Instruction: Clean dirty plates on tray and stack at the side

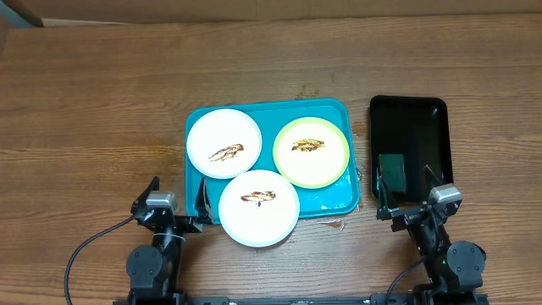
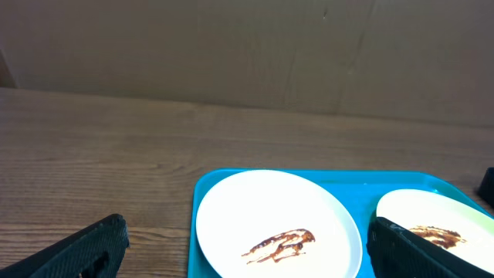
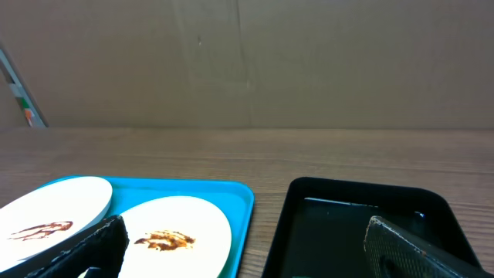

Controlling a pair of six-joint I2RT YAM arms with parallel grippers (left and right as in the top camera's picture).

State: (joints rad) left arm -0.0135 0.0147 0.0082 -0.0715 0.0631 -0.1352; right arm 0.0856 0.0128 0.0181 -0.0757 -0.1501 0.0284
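1. Your left jaws are sitting spread wide and holding nothing, near the table's (image 1: 93,102) near edge, just left of the tray (image 1: 269,108).
2. Your right jaws are gaping too, hanging over the black tray's (image 1: 409,127) near end, by the green sponge (image 1: 392,172).
3. The dirty plates are all lying on the tray, sauce showing: white plate (image 1: 223,142) far left, yellow-green plate (image 1: 312,152) far right, second white plate (image 1: 258,207) overhanging the near rim.
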